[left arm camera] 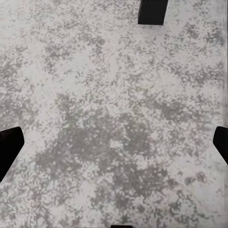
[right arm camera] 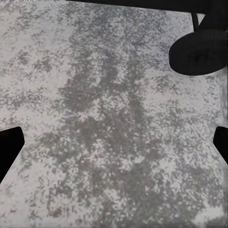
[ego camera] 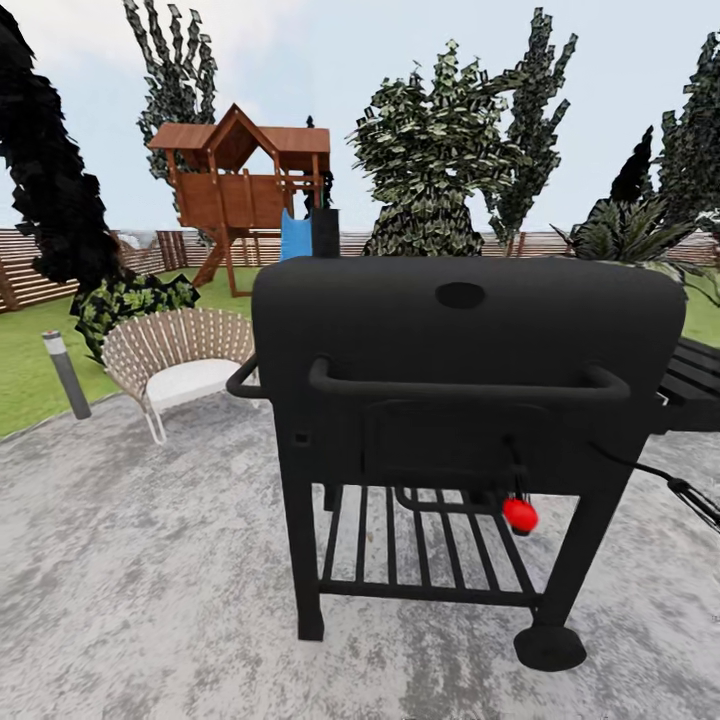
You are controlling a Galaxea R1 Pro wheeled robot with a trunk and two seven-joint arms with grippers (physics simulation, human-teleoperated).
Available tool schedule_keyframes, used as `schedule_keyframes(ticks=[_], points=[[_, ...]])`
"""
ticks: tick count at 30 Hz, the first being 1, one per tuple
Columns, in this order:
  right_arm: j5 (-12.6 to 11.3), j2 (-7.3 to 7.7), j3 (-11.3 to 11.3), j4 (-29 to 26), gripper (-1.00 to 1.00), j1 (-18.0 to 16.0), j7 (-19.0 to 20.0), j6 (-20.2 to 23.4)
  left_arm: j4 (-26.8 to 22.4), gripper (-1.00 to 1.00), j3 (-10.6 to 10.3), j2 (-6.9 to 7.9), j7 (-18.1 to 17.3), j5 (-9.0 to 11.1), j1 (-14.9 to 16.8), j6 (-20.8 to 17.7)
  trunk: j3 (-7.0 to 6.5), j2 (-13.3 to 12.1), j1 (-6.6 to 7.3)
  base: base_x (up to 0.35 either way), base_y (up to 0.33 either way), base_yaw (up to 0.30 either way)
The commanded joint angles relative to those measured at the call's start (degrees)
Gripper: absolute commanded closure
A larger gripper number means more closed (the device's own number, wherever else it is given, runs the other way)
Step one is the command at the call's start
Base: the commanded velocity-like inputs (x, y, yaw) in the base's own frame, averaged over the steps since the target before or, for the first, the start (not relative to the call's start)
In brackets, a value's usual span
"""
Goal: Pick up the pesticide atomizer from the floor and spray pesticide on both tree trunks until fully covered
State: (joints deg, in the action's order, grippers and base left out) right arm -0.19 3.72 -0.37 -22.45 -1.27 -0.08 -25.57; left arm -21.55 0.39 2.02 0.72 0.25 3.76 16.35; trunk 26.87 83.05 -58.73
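You are at the travel stage: nothing is picked up yet, and the pesticide atomizer cannot be found in these pictures, so its place is unknown from here. In the head view a black barbecue grill (ego camera: 460,400) stands squarely in the centre of the frame on mottled grey paving (ego camera: 130,560), with a red knob (ego camera: 519,514) hanging low on its front. At the left middle sits a woven chair (ego camera: 175,360) beside a short bollard light (ego camera: 66,375). Beyond, at the upper left, is a wooden playhouse (ego camera: 240,180) on the lawn (ego camera: 25,350), and the slatted fence (ego camera: 150,250) runs across the back.

In the left wrist view the left gripper (left arm camera: 114,147) hangs over bare paving, fingertips spread to the frame's two edges, holding nothing. The right gripper (right arm camera: 114,145) is likewise spread wide and empty, with the grill's wheel (right arm camera: 199,54) at the upper right of its view.

Your next move, as I judge it, is to steer round the grill, probably by the open paving at the left, and head for the lawn to search the ground for the bottle.
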Motion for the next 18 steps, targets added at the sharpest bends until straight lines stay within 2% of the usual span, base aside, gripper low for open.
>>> schedule_keyframes(ticks=[1,18], points=[[0.0,-0.02,0.0,0.0,-1.0,0.0,0.0,-0.2,0.0,-1.0,0.0,-0.01,0.1,0.0,0.0,0.2,0.06,0.0,0.0,0.0,0.0,-0.287],[-0.1,0.12,-0.2,-0.2,-1.0,0.0,0.0,-0.2,0.0,-1.0,0.0,-0.09,0.0,0.0,0.0,0.2,0.06,0.0,0.0,0.0,0.0,-0.299]])
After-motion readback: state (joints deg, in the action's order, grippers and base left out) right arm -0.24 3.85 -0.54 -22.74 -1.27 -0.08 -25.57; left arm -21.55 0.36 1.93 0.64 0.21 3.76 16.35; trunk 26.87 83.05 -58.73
